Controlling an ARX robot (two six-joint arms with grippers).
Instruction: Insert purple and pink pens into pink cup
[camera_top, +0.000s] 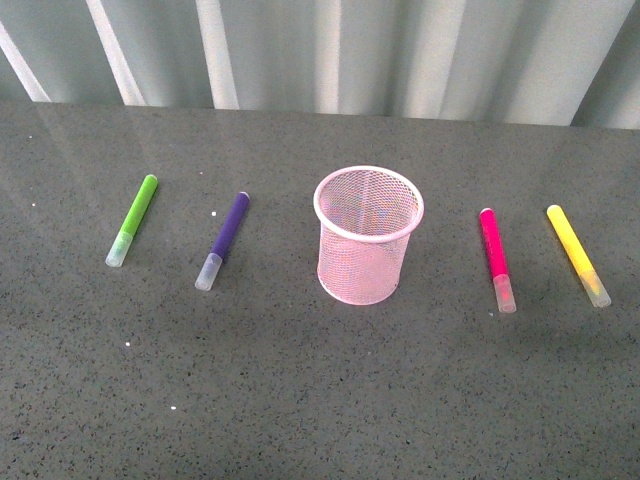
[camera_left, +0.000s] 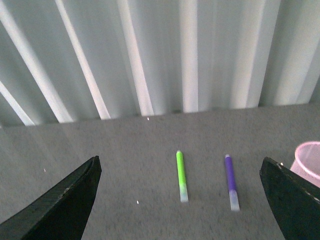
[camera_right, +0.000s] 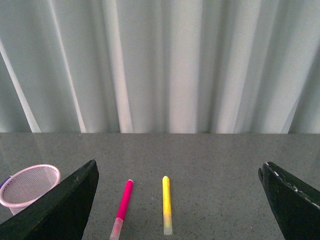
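The pink cup (camera_top: 368, 236) stands upright in the middle of the grey table; nothing shows inside its mesh. The purple pen (camera_top: 223, 241) lies flat to its left, clear cap toward me. On the cup's right lies the pink pen (camera_top: 497, 259), cap also toward me. Neither arm shows in the front view. My left gripper (camera_left: 180, 200) is open above the table, with the purple pen (camera_left: 231, 181) ahead between its fingers and the cup's rim (camera_left: 309, 161) at the edge. My right gripper (camera_right: 177, 202) is open too, with the pink pen (camera_right: 122, 202) and the cup (camera_right: 27, 187) ahead of it.
A lime-green marker (camera_top: 133, 220) lies left of the purple pen, and a yellow marker (camera_top: 578, 254) lies right of the pink pen. A pleated pale curtain (camera_top: 330, 50) closes off the far edge of the table. White specks dot the tabletop (camera_top: 300, 400).
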